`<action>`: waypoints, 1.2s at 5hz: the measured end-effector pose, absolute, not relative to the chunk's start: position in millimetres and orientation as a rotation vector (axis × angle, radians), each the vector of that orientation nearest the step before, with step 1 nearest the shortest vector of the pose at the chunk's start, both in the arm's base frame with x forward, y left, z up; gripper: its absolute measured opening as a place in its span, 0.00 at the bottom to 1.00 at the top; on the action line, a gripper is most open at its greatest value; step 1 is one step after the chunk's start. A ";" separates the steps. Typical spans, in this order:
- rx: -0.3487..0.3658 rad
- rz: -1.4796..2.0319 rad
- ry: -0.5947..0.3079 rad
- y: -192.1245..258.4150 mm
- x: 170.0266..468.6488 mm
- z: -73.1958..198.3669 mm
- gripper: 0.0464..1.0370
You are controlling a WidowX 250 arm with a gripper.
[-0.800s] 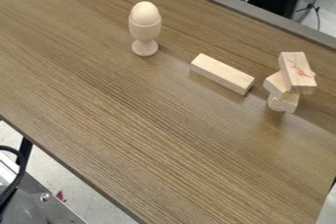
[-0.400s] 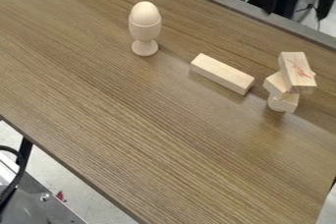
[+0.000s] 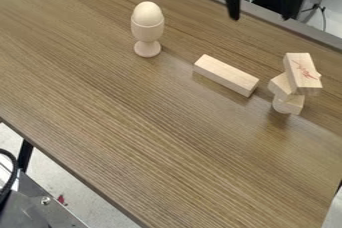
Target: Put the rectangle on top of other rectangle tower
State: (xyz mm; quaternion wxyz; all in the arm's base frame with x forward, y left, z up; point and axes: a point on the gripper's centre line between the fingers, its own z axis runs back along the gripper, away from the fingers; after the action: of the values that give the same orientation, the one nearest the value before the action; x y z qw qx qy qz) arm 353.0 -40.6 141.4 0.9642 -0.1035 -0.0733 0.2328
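pale wooden rectangular block, long axis slanting down-right in view, lies below-left of the widely spread black two-finger gripper.

A black metal-and-plastic two-finger gripper has entered at the upper right and moved left, its parted jaws now hanging by the brown wood-grain bench's far edge. At lower left, a black cable has shifted slightly left.
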 end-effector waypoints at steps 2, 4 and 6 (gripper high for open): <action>-0.203 0.595 -0.217 -27.8 342.6 116.4 0.96; -0.232 0.761 -0.211 4.7 338.4 77.4 0.96; -0.222 0.853 -0.107 7.7 350.8 46.1 0.96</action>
State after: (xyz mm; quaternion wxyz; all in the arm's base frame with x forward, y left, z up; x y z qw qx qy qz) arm 350.8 7.7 46.1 0.9031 -0.1074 -0.0518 0.4126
